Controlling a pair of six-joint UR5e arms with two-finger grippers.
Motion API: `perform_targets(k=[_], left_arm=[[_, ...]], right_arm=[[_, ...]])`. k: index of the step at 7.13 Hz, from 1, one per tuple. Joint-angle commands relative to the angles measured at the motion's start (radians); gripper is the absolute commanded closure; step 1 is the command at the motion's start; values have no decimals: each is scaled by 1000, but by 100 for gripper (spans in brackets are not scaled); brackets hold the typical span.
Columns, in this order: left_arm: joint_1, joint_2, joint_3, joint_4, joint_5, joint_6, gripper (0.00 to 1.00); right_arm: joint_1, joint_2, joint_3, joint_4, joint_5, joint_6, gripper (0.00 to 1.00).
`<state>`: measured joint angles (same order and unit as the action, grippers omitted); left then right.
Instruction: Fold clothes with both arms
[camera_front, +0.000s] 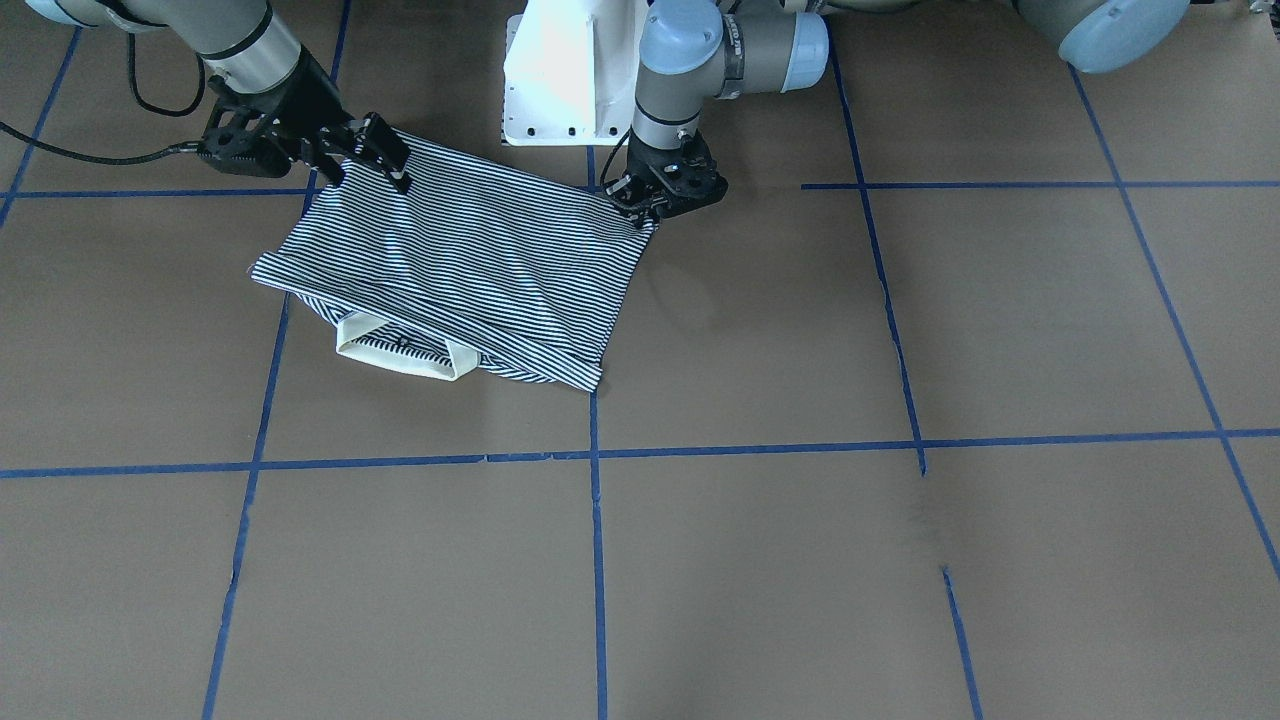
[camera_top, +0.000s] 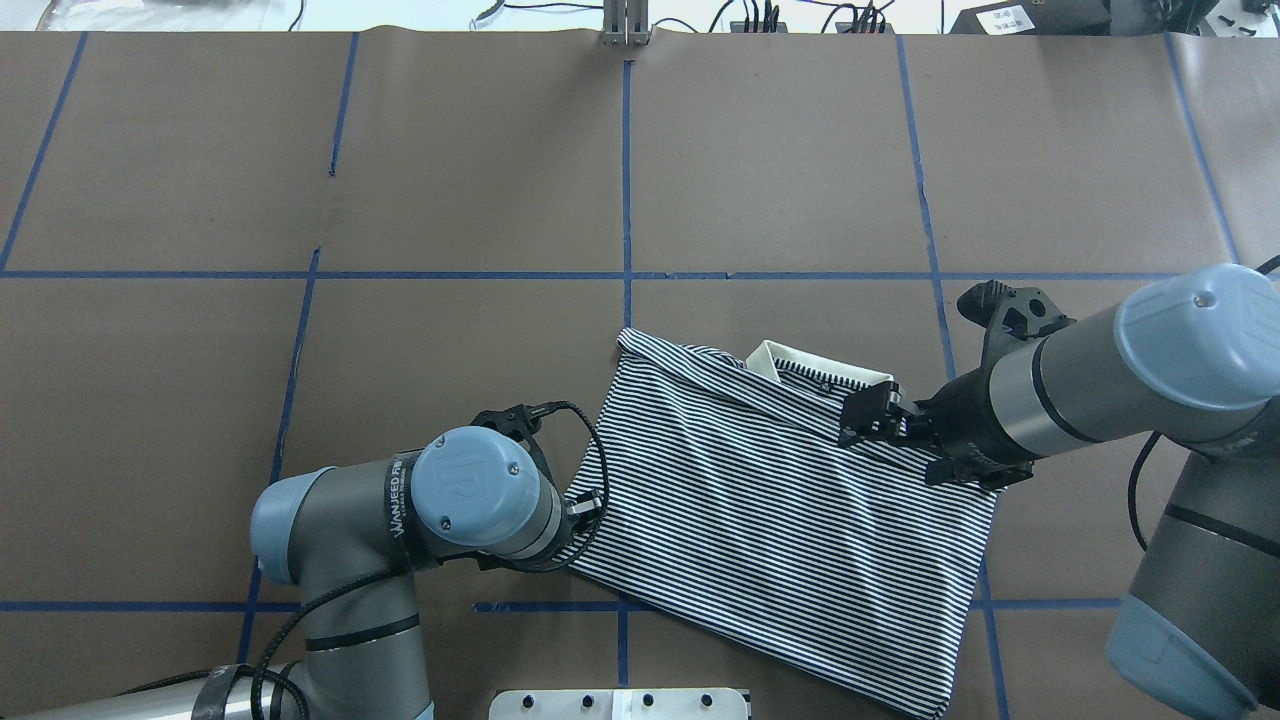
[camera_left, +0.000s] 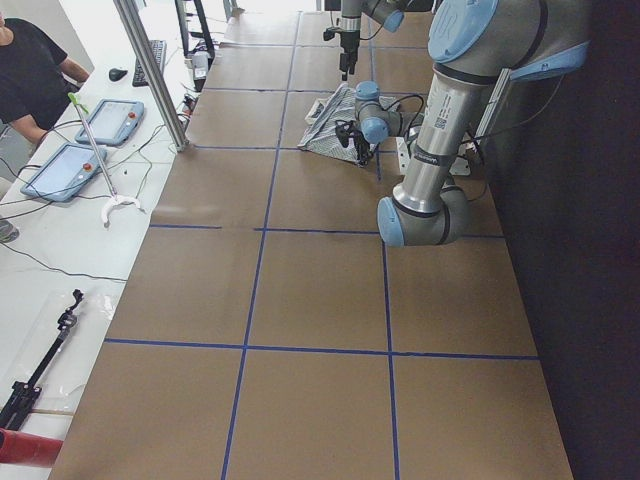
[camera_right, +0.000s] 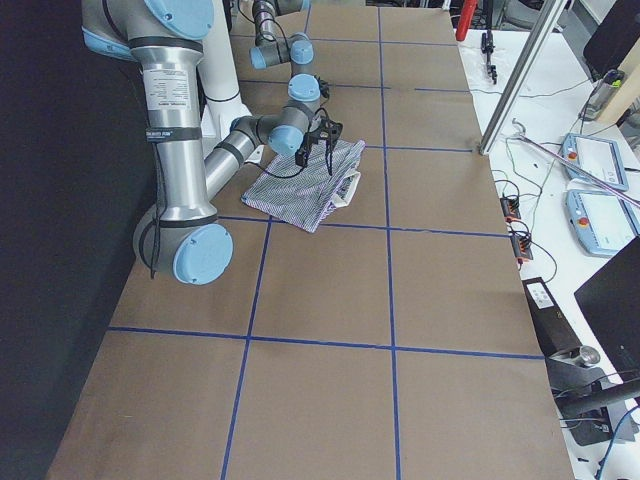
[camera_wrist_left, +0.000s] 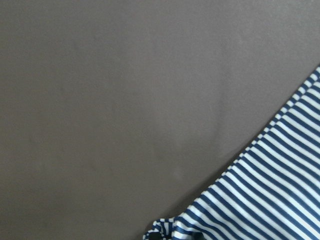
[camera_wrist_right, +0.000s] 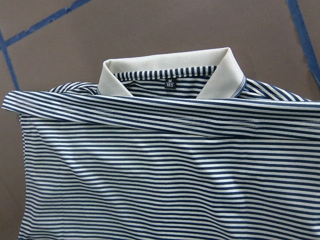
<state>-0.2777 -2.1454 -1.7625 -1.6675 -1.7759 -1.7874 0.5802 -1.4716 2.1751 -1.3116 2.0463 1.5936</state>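
Brown paper covers the desk, marked into large squares by blue tape lines.

Item 1, left arm: grey with light-blue caps, entering the overhead view at lower left. Its gripper points down at the near-left corner of the shirt, its tips touching the desk. A small bunch of striped cloth shows at the bottom edge of the left wrist view, so the jaws appear to be closing on that corner, though the fingers themselves are mostly hidden.

Item 2, shirt: navy-and-white striped polo, folded into a rough rectangle, lying flat in the near half of the desk, just right of centre, askew to the tape lines. The cream collar pokes out from under the fold at the far edge, with a small black size tag inside it.

Item 3, right arm: reaches in from the right, well above the cloth. Its gripper sits at the far-right corner of the shirt, beside the collar, jaws open above the folded edge there.

Item 4, white pedestal base: between the two arms.
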Motion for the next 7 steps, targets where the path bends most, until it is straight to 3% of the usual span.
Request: perform_targets(k=[1,7], left_arm=[[0,-1,-3,-3,4,-4,100],[-136,15,-2,9,41,22,100]], right_arm=[[3,1,0,0,2,0,0],[30,1,-3,-2,0,3,0]])
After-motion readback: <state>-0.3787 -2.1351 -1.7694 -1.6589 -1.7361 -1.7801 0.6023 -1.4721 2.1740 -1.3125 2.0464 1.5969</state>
